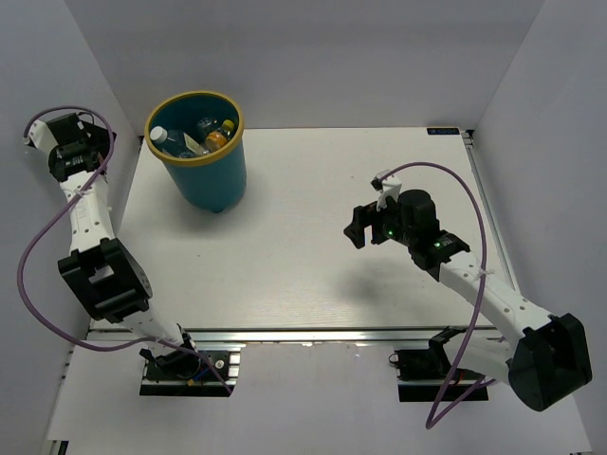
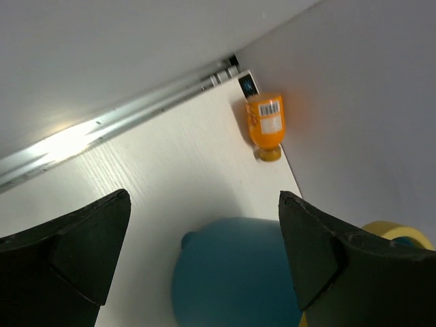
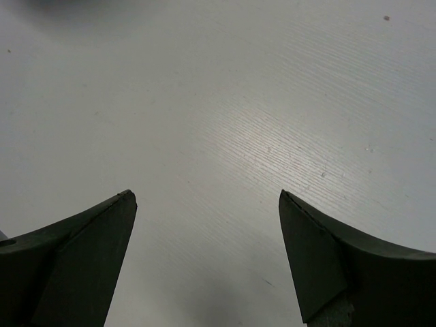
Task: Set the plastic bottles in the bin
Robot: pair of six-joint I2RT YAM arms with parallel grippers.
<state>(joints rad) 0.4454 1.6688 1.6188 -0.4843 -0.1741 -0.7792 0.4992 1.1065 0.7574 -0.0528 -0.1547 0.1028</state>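
In the table corner [image 2: 221, 109], a small orange plastic bottle [image 2: 266, 122] lies cap toward the nearer, empty, wide-open left gripper [image 2: 203, 197].

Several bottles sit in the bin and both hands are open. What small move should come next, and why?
Probably ease the left hand toward the orange bottle until its open jaws straddle it. That bottle lies on the table by the wall, outside the bin, ahead of the hand in the left wrist view. The right hand has no bottle in its view.
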